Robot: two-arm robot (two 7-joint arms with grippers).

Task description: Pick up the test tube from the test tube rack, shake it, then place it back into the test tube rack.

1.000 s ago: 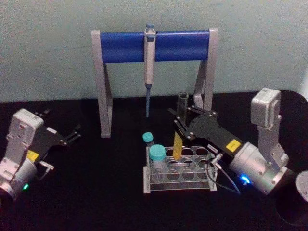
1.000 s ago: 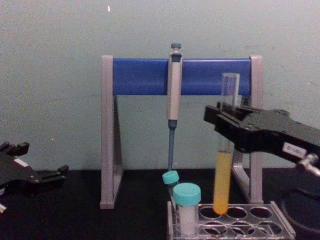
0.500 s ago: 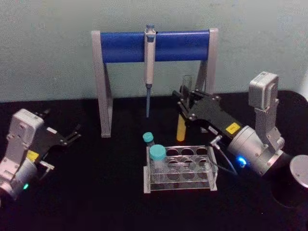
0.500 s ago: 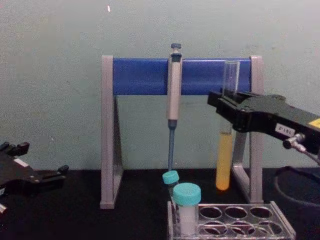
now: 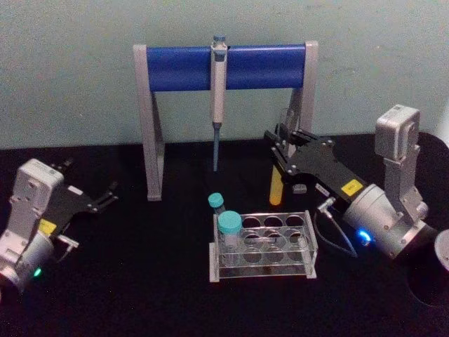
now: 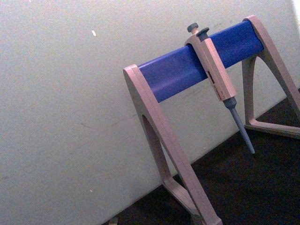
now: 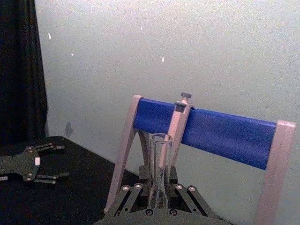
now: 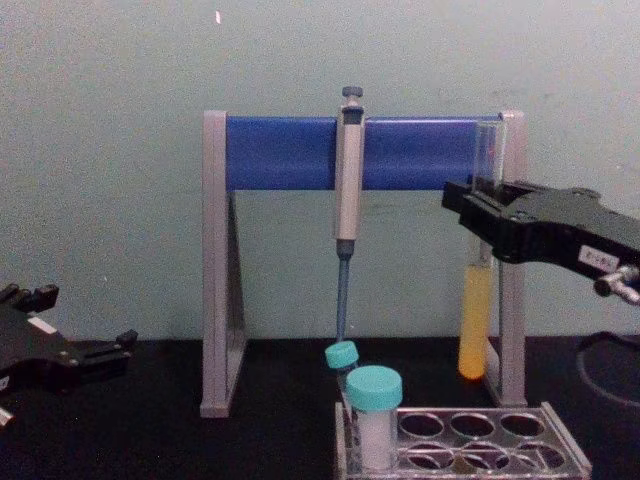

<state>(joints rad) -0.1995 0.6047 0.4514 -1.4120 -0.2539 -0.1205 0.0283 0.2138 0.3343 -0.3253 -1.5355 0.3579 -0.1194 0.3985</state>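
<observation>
The test tube [image 5: 276,191] is upright in the air behind the test tube rack [image 5: 261,272], with yellow-orange liquid in its lower part. My right gripper [image 5: 283,156] is shut on its clear upper part. In the chest view the test tube [image 8: 474,322] hangs well above the rack [image 8: 470,452], close in front of the stand's right leg, held by the right gripper [image 8: 482,212]. The right wrist view shows the tube's open mouth [image 7: 160,154] rising between the fingers [image 7: 136,197]. My left gripper [image 5: 106,196] rests open at the far left of the table.
A grey stand with a blue bar [image 5: 224,67] is at the back, and a pipette [image 5: 217,91] hangs from it. Two teal-capped vials [image 5: 229,226] stand at the rack's left end. A dark round object [image 5: 438,274] sits at the right edge.
The right gripper lifted the test tube out of the rack and carried it up, back and to the right. The left arm has not moved.
</observation>
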